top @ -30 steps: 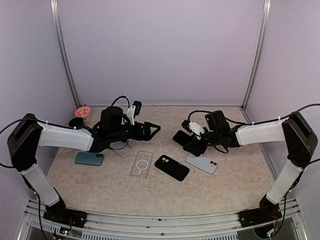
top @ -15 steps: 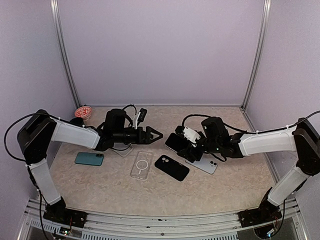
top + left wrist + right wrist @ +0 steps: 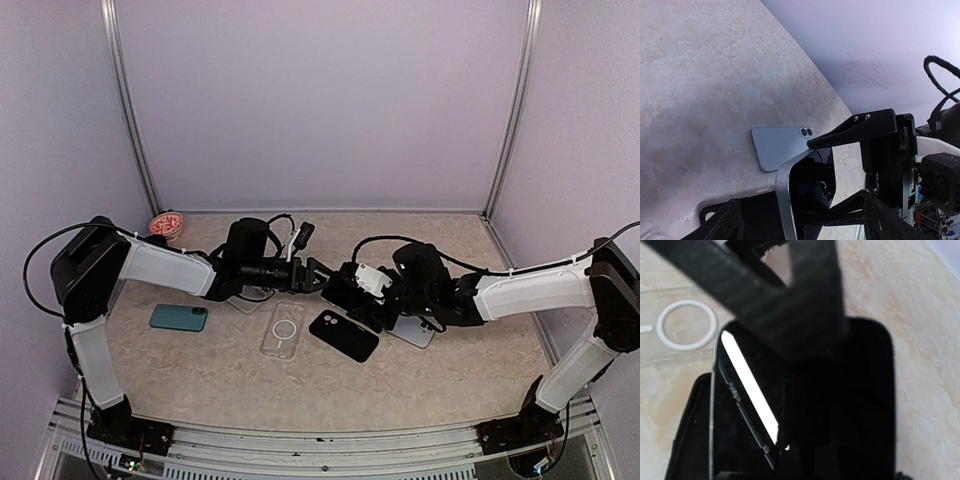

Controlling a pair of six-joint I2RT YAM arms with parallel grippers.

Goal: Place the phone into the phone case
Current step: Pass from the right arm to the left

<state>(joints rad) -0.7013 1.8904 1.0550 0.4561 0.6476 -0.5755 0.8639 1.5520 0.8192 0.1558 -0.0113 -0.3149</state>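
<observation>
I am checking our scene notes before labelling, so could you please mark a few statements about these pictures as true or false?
1. The right gripper holds a phone with a dark screen. True.
2. The clear case with the white ring lies flat on the table, no phone in it. True.
3. The teal item lies on the right arm's side. False: it lies on the left arm's side.
4. The left gripper is parked by its base. False: it reaches mid-table, to the held phone.
5. The light-blue phone shows two camera lenses. True.
</observation>
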